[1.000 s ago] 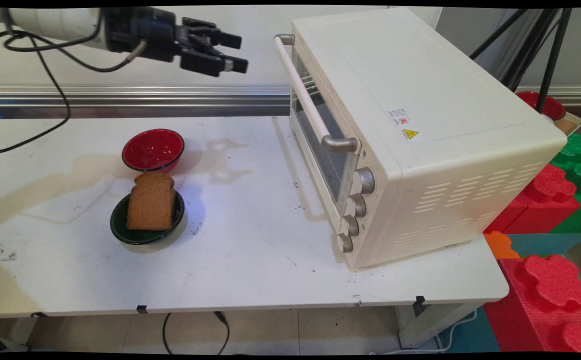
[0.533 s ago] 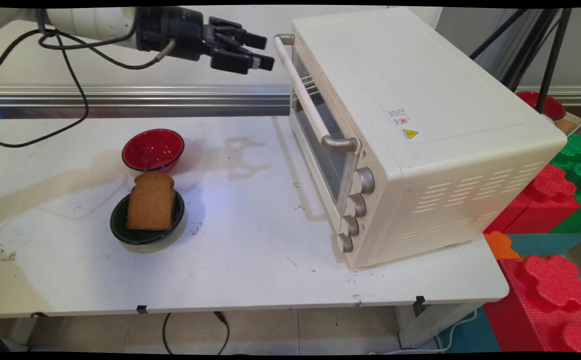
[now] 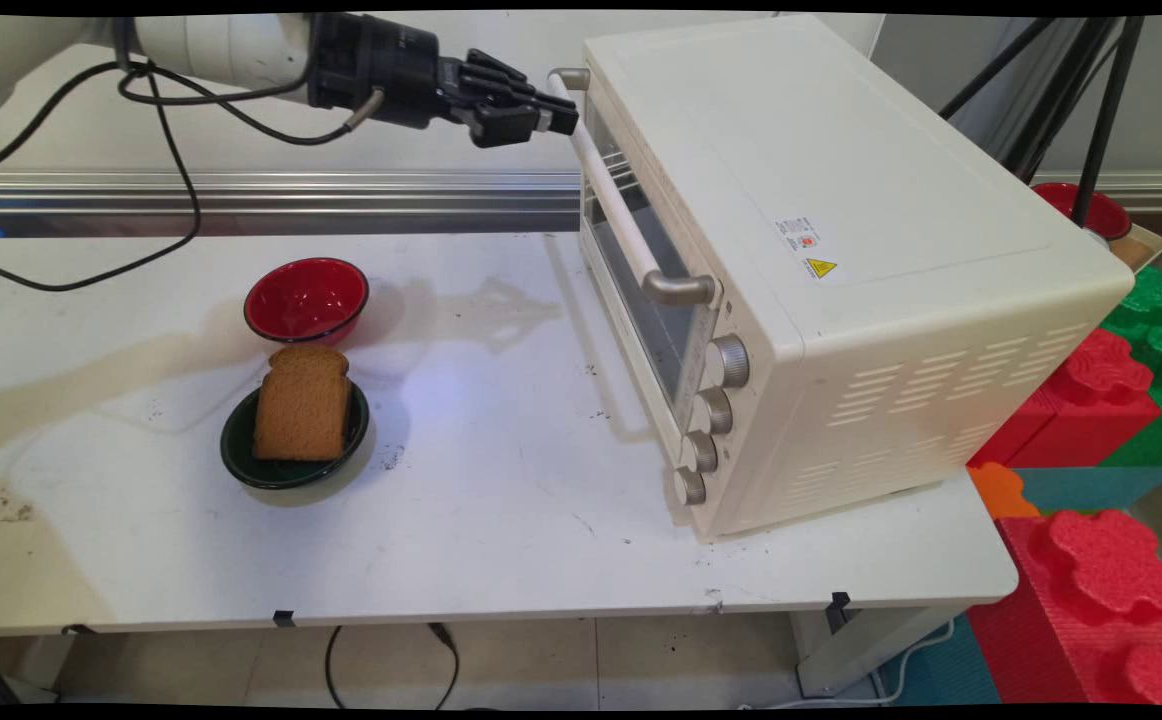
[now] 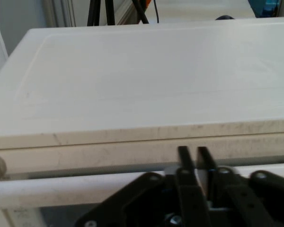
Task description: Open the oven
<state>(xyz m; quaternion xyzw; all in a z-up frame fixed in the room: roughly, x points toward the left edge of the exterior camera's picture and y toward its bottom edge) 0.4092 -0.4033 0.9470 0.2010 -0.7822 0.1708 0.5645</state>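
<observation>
In the main view, the gripper is reaching in from the upper left and hanging at the far end of the toaster oven's handle, right against the bar near the door's top edge. The toaster oven is a cream box with a glass door, a white bar handle on metal brackets, and four metal knobs down its near side; it is sitting at about 3 o'clock on the white table. At 9 o'clock a green bowl is holding a slice of brown bread, with a red bowl just behind.

In the hand view, the fingers are standing nearly together with only a thin slit between, gripping nothing, their tips lying over the oven's top front edge above the handle.
</observation>
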